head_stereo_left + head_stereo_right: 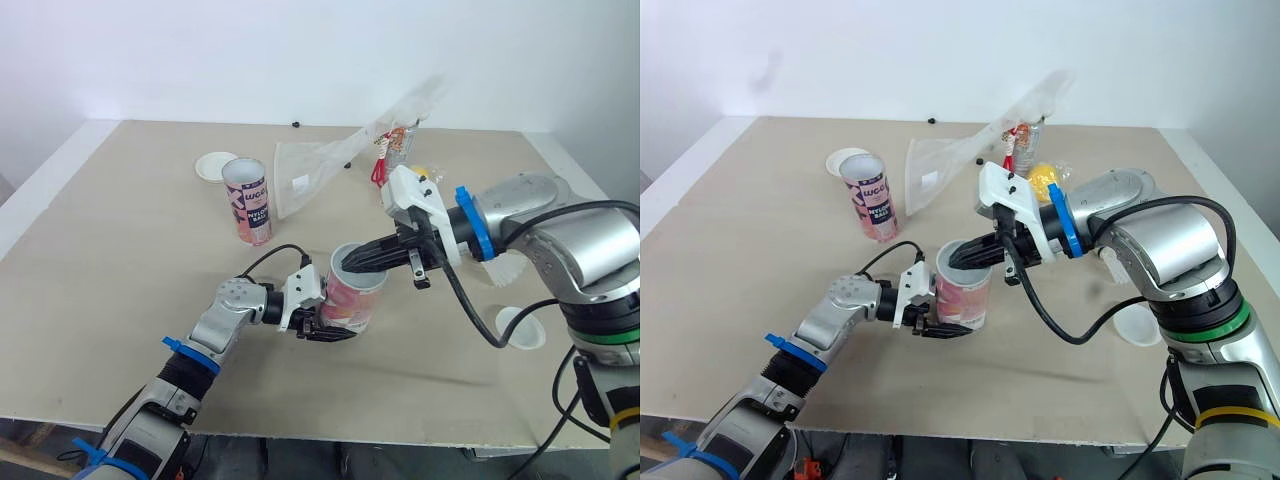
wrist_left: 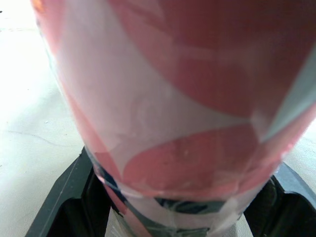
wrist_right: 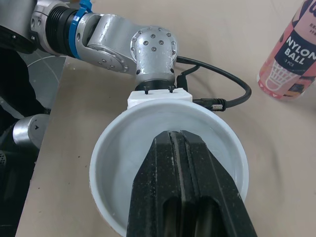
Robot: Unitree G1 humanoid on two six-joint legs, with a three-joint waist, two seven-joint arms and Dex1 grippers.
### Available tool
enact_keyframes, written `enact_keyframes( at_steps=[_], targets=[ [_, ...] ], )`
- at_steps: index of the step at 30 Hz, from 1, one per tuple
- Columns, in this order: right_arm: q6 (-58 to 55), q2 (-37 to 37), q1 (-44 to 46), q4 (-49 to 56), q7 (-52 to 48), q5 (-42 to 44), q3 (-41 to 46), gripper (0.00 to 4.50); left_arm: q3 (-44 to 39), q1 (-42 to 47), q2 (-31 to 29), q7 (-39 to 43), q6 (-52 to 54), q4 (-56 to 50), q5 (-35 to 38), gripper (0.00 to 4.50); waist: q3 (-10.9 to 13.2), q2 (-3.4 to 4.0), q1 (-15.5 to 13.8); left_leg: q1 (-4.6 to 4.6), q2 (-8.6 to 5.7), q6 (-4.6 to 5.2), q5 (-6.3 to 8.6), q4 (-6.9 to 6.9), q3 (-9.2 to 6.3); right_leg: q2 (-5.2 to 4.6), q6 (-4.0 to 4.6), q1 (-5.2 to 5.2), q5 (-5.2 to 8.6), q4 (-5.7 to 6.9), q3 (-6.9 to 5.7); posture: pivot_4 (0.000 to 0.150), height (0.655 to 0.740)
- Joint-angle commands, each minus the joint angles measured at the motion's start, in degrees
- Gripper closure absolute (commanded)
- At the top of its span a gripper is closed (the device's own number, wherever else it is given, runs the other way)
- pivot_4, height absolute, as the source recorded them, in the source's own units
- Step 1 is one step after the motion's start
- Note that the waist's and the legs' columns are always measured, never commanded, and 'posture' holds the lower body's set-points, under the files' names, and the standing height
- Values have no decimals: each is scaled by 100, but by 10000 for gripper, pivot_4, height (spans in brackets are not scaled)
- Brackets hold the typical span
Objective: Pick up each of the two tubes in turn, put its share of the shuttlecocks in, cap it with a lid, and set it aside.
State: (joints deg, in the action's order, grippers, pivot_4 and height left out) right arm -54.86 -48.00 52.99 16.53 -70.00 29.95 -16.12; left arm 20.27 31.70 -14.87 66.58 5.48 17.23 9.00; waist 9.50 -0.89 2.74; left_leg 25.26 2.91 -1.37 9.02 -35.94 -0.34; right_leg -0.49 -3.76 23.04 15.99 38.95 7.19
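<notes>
Left fingers (image 2: 64, 197): two black pads are seen clamped on the lower part of the held tube (image 1: 352, 300), one on either side.
Left gripper (image 1: 325, 328): it is closed around the tube's base end, near the front middle of the table (image 1: 120, 220).
Right fingers (image 3: 182, 187): they are pressed together along their whole length, and nothing is seen between them.
Right gripper (image 1: 350, 262): its tips are set inside the open mouth of the held tube, reached in from the robot's right.
Held tube: pink and white, mouth upward and leaning slightly. A white inner wall is shown in the right wrist view. Its bottom is hidden by the fingers, so any contents cannot be told. Whether the base touches the table cannot be told.
Standing tube (image 1: 248, 200): it is placed upright and uncapped, farther back and to the left, well apart from both grippers. "NYLON BALL" can be read on its side.
Far lid (image 1: 215, 165): white and round, laid flat just behind and left of the standing tube.
Near lid (image 1: 520, 327): white, laid flat on the right side of the table, below the right forearm.
Shuttlecock (image 1: 505, 268): a white feathered skirt is seen beside the right forearm, partly hidden by it.
Plastic bag (image 1: 330, 165): clear, lying at the back centre of the table, behind the right gripper.
</notes>
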Motion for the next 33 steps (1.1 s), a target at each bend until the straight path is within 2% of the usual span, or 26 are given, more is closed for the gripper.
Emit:
enact_keyframes(
  at_steps=[1, 6, 13, 17, 23, 26, 29, 33],
  targets=[
    [-149, 3, 4, -40, -28, -182, -405, 44277, 133, -57, -52, -91, 111, 184, -232, 14004, 0, 0, 1, 0, 0, 0, 0, 0, 0, 0, 0, 0, 0, 0, 0, 1500, 7400],
    [-182, -4, -56, -22, -111, -240, -570, 44277, 128, -70, -42, -115, 105, 160, -230, 14004, -7, -9, 2, -5, 1, -1, 0, 4, 0, 0, 1, 1, 1, -1, 0, 1500, 7400],
    [-210, 61, -108, -156, -104, -79, -263, 44277, 115, -74, -50, -127, 88, 148, -225, 14004, -18, -24, 2, -8, 1, -1, 0, 13, 2, -2, 3, 1, 2, -7, 0, 1500, 7400],
    [-192, 338, -123, -366, -133, 656, 805, 44277, 114, -68, -80, -131, 44, 155, -250, 14004, -18, -30, 0, -5, 1, 0, 0, 17, 4, -3, 5, -1, 1, -15, 0, 1500, 7400],
    [-192, 237, -387, -614, 74, 1325, 2121, 44277, 99, -43, -100, -100, 41, 155, -227, 14004, -13, -29, -20, 30, -4, 2, -1, 20, 2, -4, -12, -4, -3, -20, 0, 1500, 7400],
    [-255, 192, -852, -674, 482, 1644, 3084, 44277, 105, -45, -113, -70, 38, 146, -221, 14004, -11, -38, -30, 30, -5, 2, -1, 29, -7, -3, -16, -11, -4, -32, -5, 1500, 7400],
    [-109, 315, -1976, -247, 849, 1786, 3767, 44277, 102, -57, -91, -60, 54, 127, -180, 14004, -12, -38, -30, 30, -5, 2, -1, 35, -8, -2, -16, -18, -6, -47, -4, 1500, 7400],
    [1229, 526, -3683, 293, 996, 928, 3716, 44277, 69, -70, -5, -62, 40, 87, -85, 14004, -16, -23, -22, 30, -7, 2, -1, 45, -3, -2, -42, -21, -23, -66, 3, 1500, 7400]
  ],
)
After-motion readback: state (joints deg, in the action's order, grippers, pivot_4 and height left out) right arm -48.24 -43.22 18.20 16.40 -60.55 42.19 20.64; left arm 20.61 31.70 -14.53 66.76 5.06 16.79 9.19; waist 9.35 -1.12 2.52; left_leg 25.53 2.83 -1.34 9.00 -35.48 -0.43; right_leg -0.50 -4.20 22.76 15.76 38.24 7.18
